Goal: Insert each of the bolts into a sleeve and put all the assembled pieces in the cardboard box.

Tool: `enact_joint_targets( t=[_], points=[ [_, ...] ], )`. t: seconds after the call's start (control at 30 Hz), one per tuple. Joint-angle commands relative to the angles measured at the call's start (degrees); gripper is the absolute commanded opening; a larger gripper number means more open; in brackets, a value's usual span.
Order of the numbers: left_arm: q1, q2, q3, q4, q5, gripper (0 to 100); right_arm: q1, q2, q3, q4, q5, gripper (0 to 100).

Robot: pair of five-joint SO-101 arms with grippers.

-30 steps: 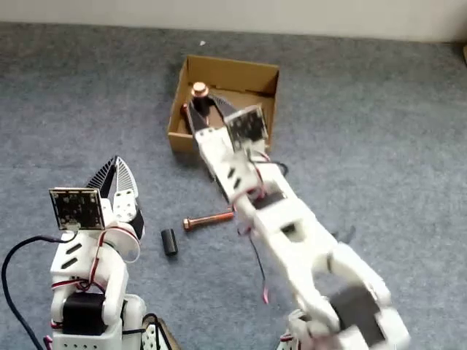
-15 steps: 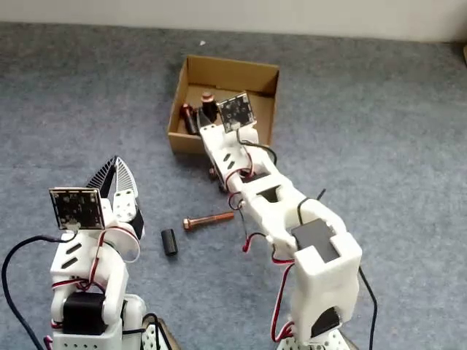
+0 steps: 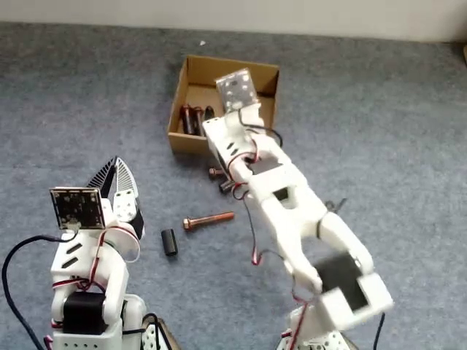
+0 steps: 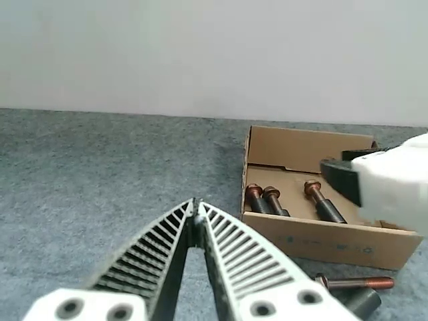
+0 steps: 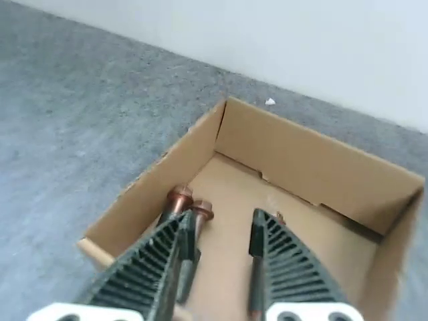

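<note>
The right gripper point(image 5: 222, 217) hung over the cardboard box point(image 5: 314, 157) with its jaws parted and nothing between them. Its wrist view looked down past the fingers at the box floor, where the copper heads of two assembled pieces point(image 5: 189, 206) lay side by side under one finger.

The left wrist view looked into the box from the near side. It showed three assembled pieces on the floor, each a copper-headed bolt in a dark sleeve, two close together and one a little apart. Part of the right gripper hung above the box's right end.

From the high view, two of those pieces lay in the left part of the box, which sat far and centre on the grey carpet point(image 3: 365, 146), with the right arm point(image 3: 284, 204) stretched over it. That view also took in a loose bolt point(image 3: 208, 219) on the carpet between the arms, well apart from the box. A black sleeve point(image 3: 169, 241) lay near its head, just to the left and nearer. A second bolt point(image 3: 216, 173) and second sleeve point(image 3: 228, 186) lay just on the near side of the box, beside the right arm.

The left gripper point(image 4: 195, 204) was at the near left, jaws closed tip to tip on nothing and pointing toward the far side.
</note>
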Motion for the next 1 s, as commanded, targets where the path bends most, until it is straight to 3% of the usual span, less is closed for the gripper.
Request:
enact_joint_targets(
  t=[0.0,0.1,0.23,0.33,0.63,0.8,0.97],
  points=[
    [-0.4,-0.4,-0.2,-1.4,-0.3,1,0.7,-11.5,-2.2,16.7,0.6,12.8],
    [-0.4,-0.4,-0.2,-1.4,-0.3,1,0.7,-16.0,-2.2,25.9,2.2,12.7],
    [-0.5,-0.4,-0.2,-1.4,-0.3,1,0.7,-18.2,-2.2,37.7,10.6,12.7],
    [-0.6,-0.4,-0.2,-1.4,-0.3,1,0.4,-18.2,-2.1,44.3,9.9,12.7],
    [-1.9,-0.4,-0.2,-1.4,-0.2,1,-0.4,-18.2,-2.1,47.0,-27.3,12.8],
    [-1.8,-0.4,-0.2,-1.4,-0.2,1,-3.9,-12.7,-2.9,47.1,-35.5,12.8],
    [-1.8,-0.4,-0.2,-1.4,-0.2,1,-3.8,-0.6,-13.0,51.6,-43.6,12.8]
  ],
)
